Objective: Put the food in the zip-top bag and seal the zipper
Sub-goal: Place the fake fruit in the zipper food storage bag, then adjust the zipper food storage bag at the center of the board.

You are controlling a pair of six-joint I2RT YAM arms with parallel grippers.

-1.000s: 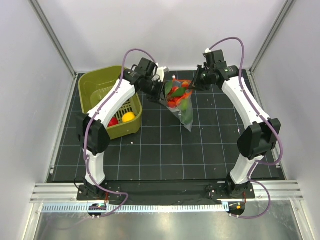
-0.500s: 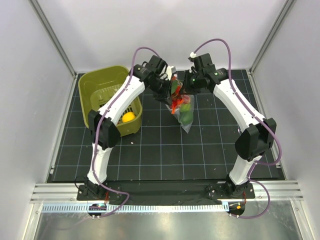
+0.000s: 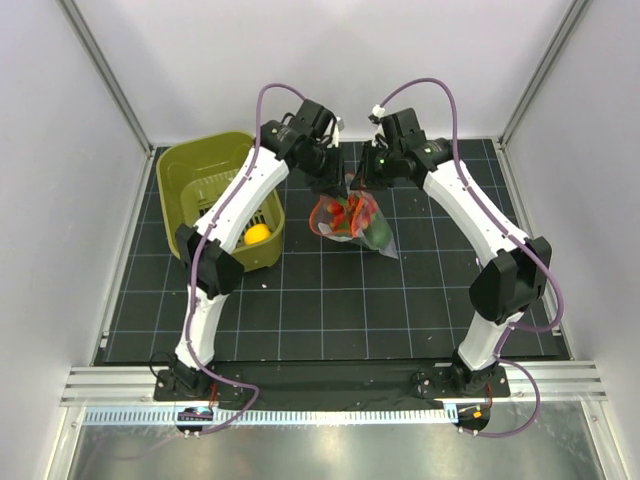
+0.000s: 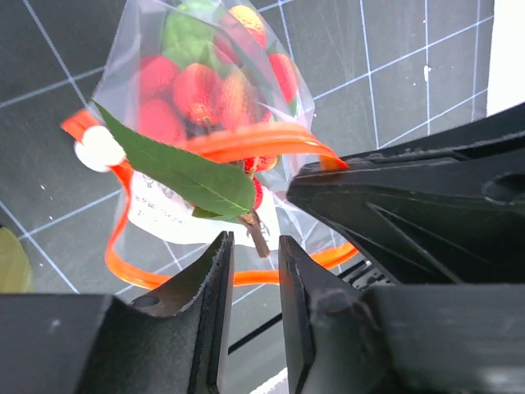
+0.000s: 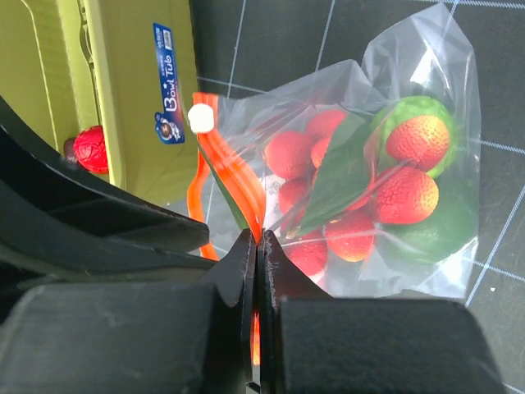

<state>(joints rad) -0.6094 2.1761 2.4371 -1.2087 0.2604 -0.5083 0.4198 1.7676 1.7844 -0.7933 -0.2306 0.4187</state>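
The clear zip-top bag [image 3: 352,218] hangs over the mat between my two grippers, holding red and green toy food [image 5: 406,197]. A green leaf pokes out of its mouth [image 4: 189,172]. The red-orange zipper [image 4: 246,141] gapes in a loop. My right gripper [image 5: 257,238] is shut on the zipper strip at the bag's mouth. My left gripper [image 4: 254,246] stands just in front of the strip, slightly open with nothing between its fingers. A yellow ball [image 3: 257,234] and a red piece [image 5: 90,149] lie in the basket.
The olive-green slotted basket [image 3: 200,170] stands at the back left, close beside the left arm. The black gridded mat [image 3: 330,300] covers the table. White walls with metal frame posts close in both sides and the back.
My left gripper has opened and let go of the zipper strip. The bag has swung down and left, its mouth now gaping, held only by my right gripper.
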